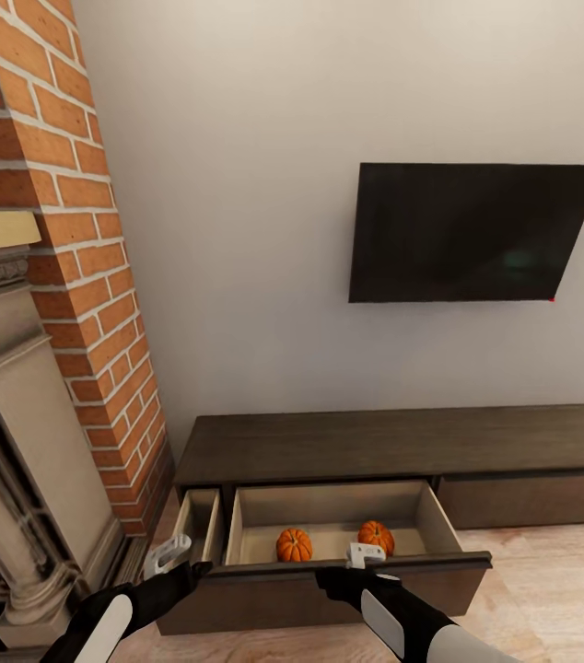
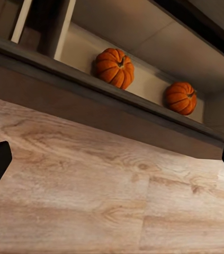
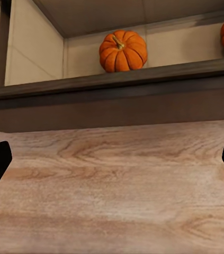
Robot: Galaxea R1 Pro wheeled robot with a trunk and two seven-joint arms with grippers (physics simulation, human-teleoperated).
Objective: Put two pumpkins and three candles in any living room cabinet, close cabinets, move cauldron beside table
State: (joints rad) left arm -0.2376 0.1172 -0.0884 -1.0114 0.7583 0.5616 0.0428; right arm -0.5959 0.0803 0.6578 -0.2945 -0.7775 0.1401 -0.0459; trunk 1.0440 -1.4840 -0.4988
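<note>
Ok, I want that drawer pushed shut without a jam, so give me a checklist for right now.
1. Both pumpkins inside the open drawer: ok, left pumpkin, right pumpkin.
2. Pumpkins below the drawer's rim: cannot tell.
3. Candles stowed: cannot tell, none seen.
4. Left gripper empty: ok, open, floor between its fingers.
5. Right gripper empty: ok, open, at the drawer front.
6. Narrow drawer beside it shut: not ok, open.

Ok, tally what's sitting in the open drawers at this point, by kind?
Pumpkins: 2, one and another, both in the wide open drawer.
Candles: 0 visible.
Total: 2.
</note>
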